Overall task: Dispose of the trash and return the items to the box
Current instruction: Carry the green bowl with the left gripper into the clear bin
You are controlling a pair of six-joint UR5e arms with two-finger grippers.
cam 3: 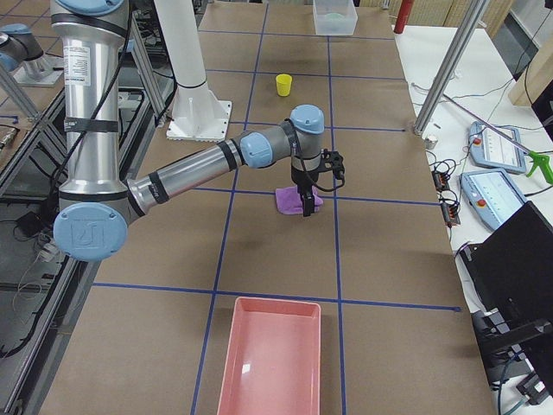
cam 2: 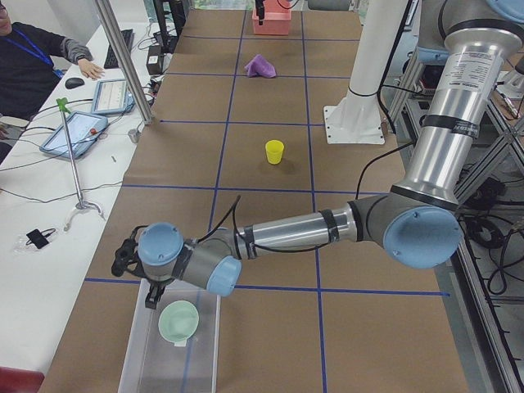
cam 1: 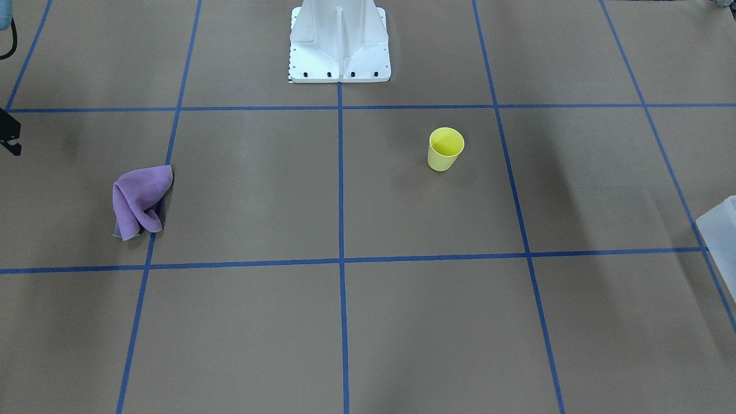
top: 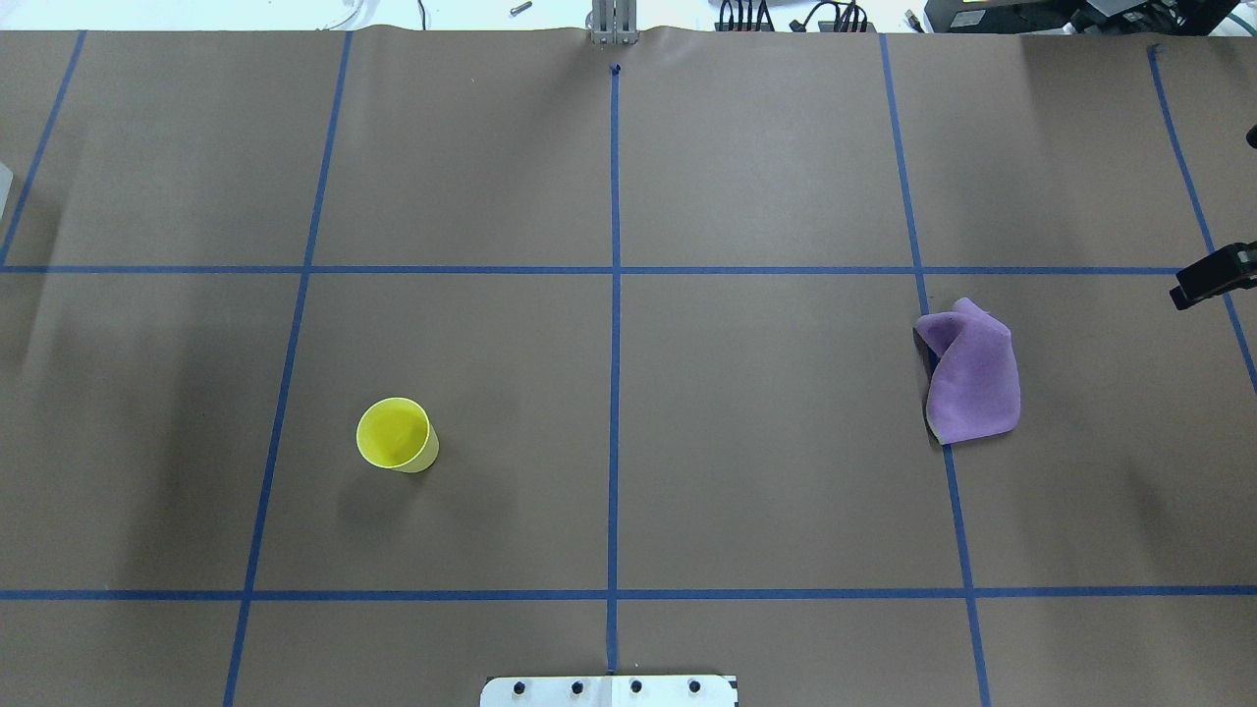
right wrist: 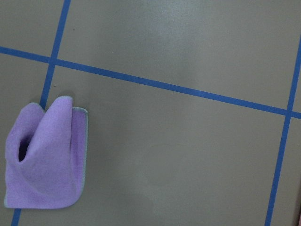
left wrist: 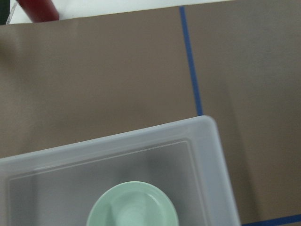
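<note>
Here, a smooth mint-green bowl (cam 2: 178, 321) is sitting in the frosted, round-cornered box (cam 2: 201, 360), lower left; the yellow cup (cam 2: 274, 151) is standing mid-frame. How wide the left gripper (cam 2: 151, 296) is gaping cannot be told; the right gripper is open.

The left wrist view's lower edge crops the bowl (left wrist: 133, 207) and box (left wrist: 219, 175).
</note>
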